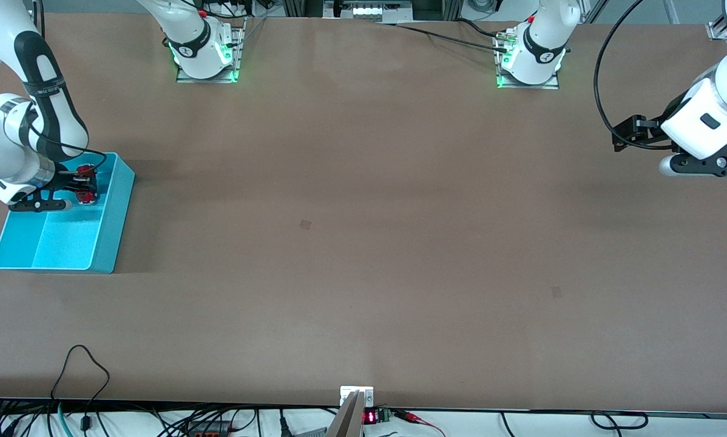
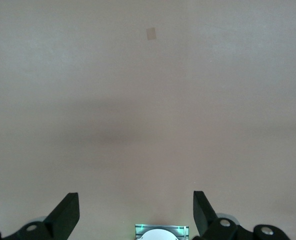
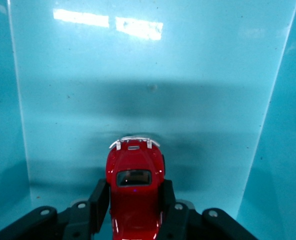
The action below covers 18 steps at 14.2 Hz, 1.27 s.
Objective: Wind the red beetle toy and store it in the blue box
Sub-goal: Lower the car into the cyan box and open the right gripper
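The blue box (image 1: 116, 220) stands at the right arm's end of the table. My right gripper (image 1: 85, 183) reaches down inside it and is shut on the red beetle toy (image 1: 87, 195). In the right wrist view the toy (image 3: 134, 165) sits clamped between the fingers of the right gripper (image 3: 134, 200), wheels toward the box floor (image 3: 138, 75), just above it. My left gripper (image 1: 621, 130) is open and empty, held above the bare table at the left arm's end, where that arm waits. The left wrist view shows the left gripper (image 2: 136, 200) with its jaws wide apart over bare table.
Two small dark patches (image 1: 305, 224) (image 1: 556, 292) mark the brown tabletop. Cables (image 1: 84, 370) lie along the table edge nearest the front camera. The box is much bigger than the toy. The left arm's base (image 2: 161, 233) shows in the left wrist view.
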Tool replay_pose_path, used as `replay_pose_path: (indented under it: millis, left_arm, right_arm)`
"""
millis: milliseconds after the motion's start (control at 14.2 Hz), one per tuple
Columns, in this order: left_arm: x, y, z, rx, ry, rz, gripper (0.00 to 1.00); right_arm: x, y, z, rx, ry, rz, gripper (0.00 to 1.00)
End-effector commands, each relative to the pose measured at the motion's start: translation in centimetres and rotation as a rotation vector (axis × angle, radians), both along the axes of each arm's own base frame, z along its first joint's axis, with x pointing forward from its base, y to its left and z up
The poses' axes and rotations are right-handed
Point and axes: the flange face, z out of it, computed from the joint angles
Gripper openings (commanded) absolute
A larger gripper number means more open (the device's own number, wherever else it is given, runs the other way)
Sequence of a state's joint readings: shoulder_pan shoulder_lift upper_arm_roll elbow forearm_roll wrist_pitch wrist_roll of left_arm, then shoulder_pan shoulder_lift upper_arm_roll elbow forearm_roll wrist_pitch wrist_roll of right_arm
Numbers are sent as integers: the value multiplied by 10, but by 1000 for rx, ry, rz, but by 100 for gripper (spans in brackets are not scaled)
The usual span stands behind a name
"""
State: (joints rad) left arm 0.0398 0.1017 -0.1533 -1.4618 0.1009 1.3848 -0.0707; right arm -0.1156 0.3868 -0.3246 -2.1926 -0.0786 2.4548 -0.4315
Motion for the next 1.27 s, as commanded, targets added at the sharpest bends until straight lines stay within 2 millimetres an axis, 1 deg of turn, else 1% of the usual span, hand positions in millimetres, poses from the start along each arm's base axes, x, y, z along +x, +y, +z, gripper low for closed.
replay_pose_path:
  millis: [0, 70, 141, 211, 282, 352, 423, 493, 634, 775, 845, 915, 986, 1056, 1127, 1197]
  left_arm:
    - [-1, -3, 8, 17, -19, -15, 100]
    - [-2, -3, 9, 17, -21, -17, 100]
    - [-1, -1, 9, 16, -22, -12, 100]
    - [0, 1, 9, 17, -27, -10, 100]
    - [0, -1, 11, 16, -39, -14, 100]
    - [-2, -4, 13, 16, -42, -18, 100]
    - [-4, -5, 17, 16, -48, -20, 100]
    - [-5, -5, 18, 16, -51, -21, 100]
    - [-8, -5, 24, 15, -63, -21, 100]
    - [-8, -5, 25, 7, -65, -20, 100]
    - [-8, -6, 25, 7, -65, -22, 100]
    - [-8, -7, 24, 8, -62, -23, 100]
    - [-8, -7, 25, 7, -64, -25, 100]
    - [-10, -7, 26, 7, -64, -34, 100]
    - [-10, -6, 27, 7, -62, -35, 100]
    - [-11, -5, 27, 5, -62, -33, 100]
  right_arm:
    - [-4, -5, -6, 2, 2, -27, 2]
    - [-5, -5, -8, 2, 7, -27, 8]
    - [-5, -5, -9, 3, 8, -26, 26]
    - [-5, -5, -10, 3, 13, -26, 39]
    - [-5, -5, -11, 3, 14, -23, 56]
    - [-5, -5, -10, 2, 12, -23, 68]
    - [-4, -5, -8, 2, 9, -23, 87]
    - [-3, -5, -6, 2, 6, -22, 100]
    - [2, -4, 7, -2, -16, -16, 100]
    - [12, -1, 29, -7, -36, 10, 100]
    - [18, 0, 43, -4, -40, 11, 100]
    - [24, 1, 65, 3, -42, 10, 100]
    - [33, 7, 91, 10, -47, 21, 100]
    - [46, 28, 123, 27, -40, 52, 100]
    - [54, 41, 153, 42, -9, 68, 100]
    - [67, 60, 188, 52, 26, 93, 100]
